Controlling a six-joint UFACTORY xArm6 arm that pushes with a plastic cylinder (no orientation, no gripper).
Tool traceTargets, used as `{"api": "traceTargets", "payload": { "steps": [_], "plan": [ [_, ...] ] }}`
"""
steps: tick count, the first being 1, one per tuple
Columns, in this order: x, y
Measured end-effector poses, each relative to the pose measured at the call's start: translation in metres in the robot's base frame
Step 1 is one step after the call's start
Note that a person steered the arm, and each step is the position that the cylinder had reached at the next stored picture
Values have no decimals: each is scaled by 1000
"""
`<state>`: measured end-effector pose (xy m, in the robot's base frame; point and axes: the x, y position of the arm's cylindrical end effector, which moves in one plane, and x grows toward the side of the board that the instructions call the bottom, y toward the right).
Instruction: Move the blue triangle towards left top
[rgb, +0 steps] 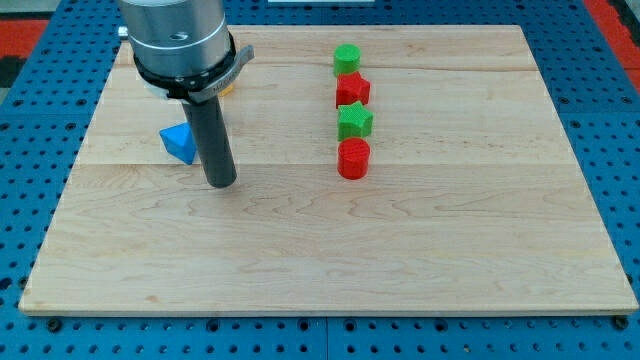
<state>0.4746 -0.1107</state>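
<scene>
blue triangle on wooden board, upper left area | my tip just right of it and a bit lower, close, contact unclear | no gripper, just a rod | green cylinder, red star, green star, red cylinder lined up top to bottom, well right

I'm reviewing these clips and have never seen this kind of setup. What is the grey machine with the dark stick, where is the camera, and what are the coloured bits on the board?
The grey machine is a robot arm ending in a plain dark rod, with no gripper, so nothing is held. It only pushes things with my tip, which rests on the wooden board. There is one camera; its mounting is not on record. The blue triangle lies just to the view's left of the rod. Right of centre, four blocks form a column: green cylinder, red star, green star, red cylinder. Something yellow-orange peeks from behind the arm.
</scene>
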Motion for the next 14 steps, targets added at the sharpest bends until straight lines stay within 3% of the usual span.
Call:
{"api": "traceTargets", "payload": {
  "steps": [1, 2, 3, 6, 7, 8, 9, 10, 11, 12, 13, 14],
  "plan": [
    [35, -43],
    [28, -50],
    [-10, -6],
    [-92, -84],
    [-92, -108],
    [-112, -170],
    [-128, -170],
    [-134, -115],
    [-189, -122],
    [-196, -88],
    [-189, -136],
    [-215, -138]
  ]
}}
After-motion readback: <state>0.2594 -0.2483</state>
